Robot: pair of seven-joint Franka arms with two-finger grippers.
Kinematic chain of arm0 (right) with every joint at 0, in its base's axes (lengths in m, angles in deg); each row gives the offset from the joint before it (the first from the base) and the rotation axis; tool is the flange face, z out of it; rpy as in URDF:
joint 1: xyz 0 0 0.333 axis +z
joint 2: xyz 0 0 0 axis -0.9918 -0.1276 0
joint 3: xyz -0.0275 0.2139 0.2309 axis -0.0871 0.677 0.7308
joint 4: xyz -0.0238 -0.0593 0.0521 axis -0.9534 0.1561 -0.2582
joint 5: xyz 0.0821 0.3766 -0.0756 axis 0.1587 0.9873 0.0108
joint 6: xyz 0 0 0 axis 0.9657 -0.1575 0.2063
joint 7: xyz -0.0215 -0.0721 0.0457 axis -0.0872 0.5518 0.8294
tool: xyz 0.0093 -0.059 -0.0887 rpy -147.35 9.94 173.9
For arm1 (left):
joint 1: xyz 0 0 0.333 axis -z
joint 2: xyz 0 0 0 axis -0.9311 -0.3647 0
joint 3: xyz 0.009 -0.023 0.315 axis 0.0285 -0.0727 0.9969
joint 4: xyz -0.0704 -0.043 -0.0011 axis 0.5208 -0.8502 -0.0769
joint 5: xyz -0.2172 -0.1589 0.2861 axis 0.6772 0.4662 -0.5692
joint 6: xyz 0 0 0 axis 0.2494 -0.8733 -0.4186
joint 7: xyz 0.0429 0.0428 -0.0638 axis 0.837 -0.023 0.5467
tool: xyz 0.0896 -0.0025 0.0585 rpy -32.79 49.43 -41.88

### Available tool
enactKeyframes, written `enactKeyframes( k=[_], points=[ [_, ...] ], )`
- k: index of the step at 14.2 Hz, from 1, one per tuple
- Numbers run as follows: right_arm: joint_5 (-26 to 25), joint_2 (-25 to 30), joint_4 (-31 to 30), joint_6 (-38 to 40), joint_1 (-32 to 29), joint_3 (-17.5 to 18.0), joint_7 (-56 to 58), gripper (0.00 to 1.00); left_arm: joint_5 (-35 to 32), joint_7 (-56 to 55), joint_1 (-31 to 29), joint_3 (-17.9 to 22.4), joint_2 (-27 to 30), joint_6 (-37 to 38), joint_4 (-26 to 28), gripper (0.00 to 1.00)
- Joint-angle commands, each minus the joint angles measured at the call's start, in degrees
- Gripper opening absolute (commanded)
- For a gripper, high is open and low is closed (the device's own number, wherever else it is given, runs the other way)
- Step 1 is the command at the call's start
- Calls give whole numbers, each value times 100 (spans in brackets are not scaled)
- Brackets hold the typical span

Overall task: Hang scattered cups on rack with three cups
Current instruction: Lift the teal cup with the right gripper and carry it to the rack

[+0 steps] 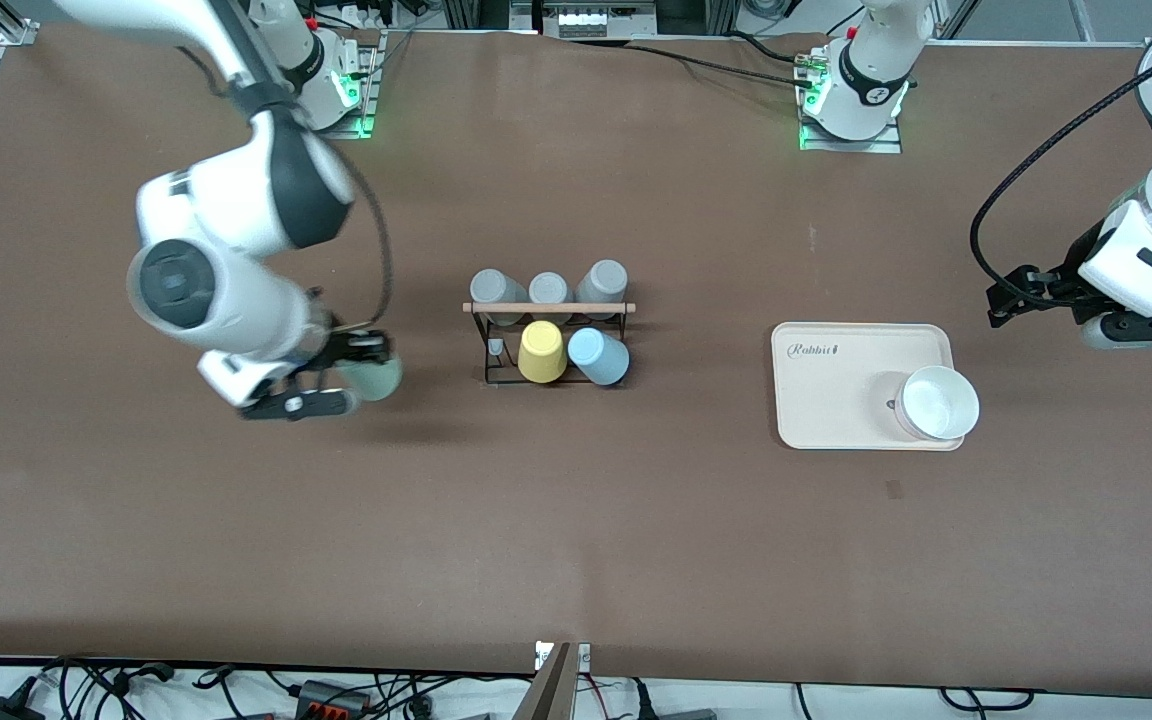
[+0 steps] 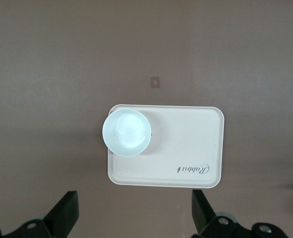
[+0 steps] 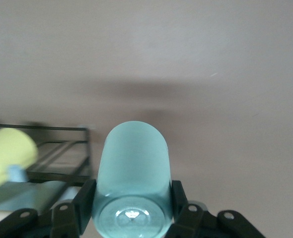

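The right gripper (image 1: 361,378) has its fingers (image 3: 85,201) closed on the mint green cup (image 1: 372,378), gripped near one end, with the cup's long axis running straight out from the fingers. It hangs over bare desk (image 1: 576,540) toward the right arm's end. The rack (image 1: 548,340) lies sideways from the fingers, toward the desk's middle, and already carries the light blue cup (image 1: 599,356), a yellow cup (image 1: 542,351) and three grey cups (image 1: 547,288). One peg beside the yellow cup looks free.

The left gripper (image 2: 134,218) waits with fingers wide apart and empty, over the desk beside the beige tray (image 2: 186,144) and its white bowl (image 2: 126,132).

The right wrist view shows the grip and the cup's axis. Only the front view shows the rack's whole layout.
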Motion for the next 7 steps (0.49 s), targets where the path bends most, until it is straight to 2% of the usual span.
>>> enactKeyframes(
  k=[1,4,7],
  points=[
    [127,-179,426,93,421,-24,-845,18,98,126,-46,-19,32,120,-83,100],
    [126,-337,752,110,643,-24,-1225,18,98,126,-38,-19,32,120,-83,100],
    [92,-434,779,84,949,-32,-1550,18,98,126,-46,-19,32,120,-83,100]
  ],
)
